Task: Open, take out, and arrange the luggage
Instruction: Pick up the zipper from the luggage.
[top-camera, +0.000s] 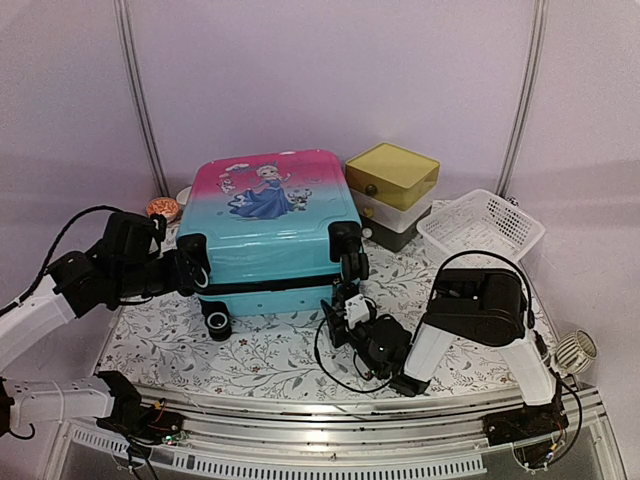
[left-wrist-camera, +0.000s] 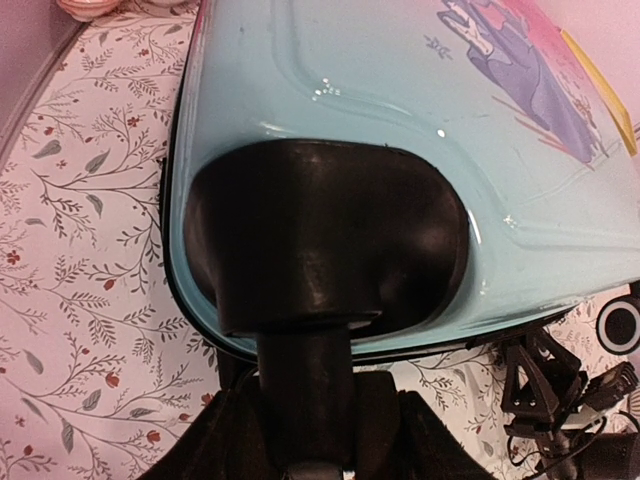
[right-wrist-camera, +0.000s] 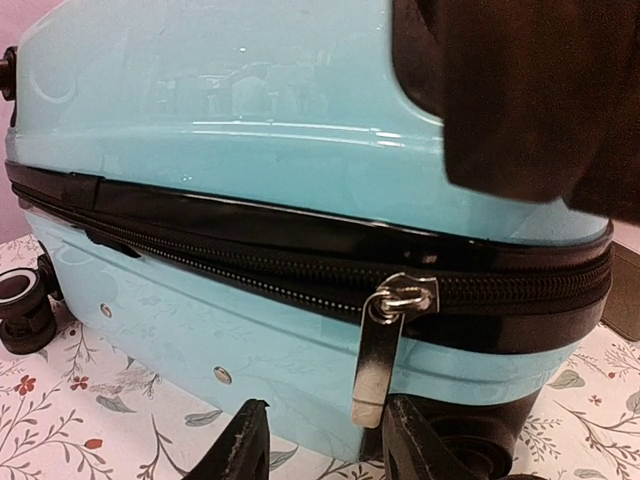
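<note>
The luggage lies flat on the bench, picture side up, nearer the left edge than the right, with its wheels facing the near edge. The left claw sits right at its near-left corner, fingers either side of a black wheel; whether they pinch it I cannot tell. The right claw stands open and empty close before the near-right corner, and the zipper pull dangles just above its gap.
</note>
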